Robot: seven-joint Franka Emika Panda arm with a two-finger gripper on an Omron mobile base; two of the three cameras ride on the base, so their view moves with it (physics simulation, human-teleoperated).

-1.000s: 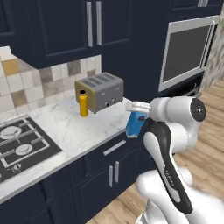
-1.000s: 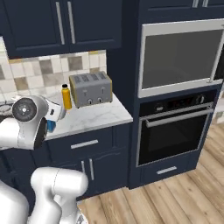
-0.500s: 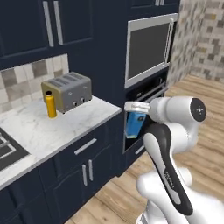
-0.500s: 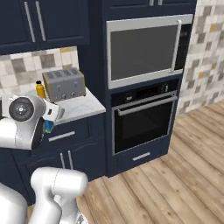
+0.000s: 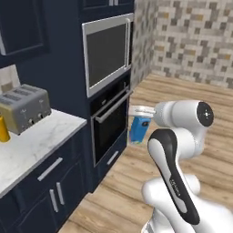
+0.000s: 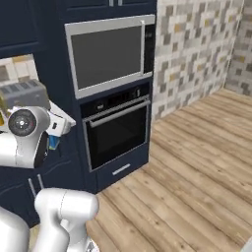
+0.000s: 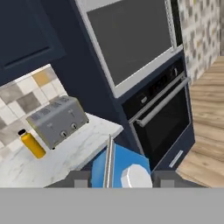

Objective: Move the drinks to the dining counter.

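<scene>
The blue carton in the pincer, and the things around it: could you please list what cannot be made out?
- Blue carton: lower part cut off at the hand view's bottom; in the right base view mostly behind the arm.
- Yellow-orange bottle: cut by the left edge, left base view.
- Toaster: partly behind the arm, right base view.

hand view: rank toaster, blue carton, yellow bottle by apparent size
1. blue carton, though it's nearest the camera and partly cut off, so its lead is unsure
2. toaster
3. yellow bottle, clearly smallest
</scene>
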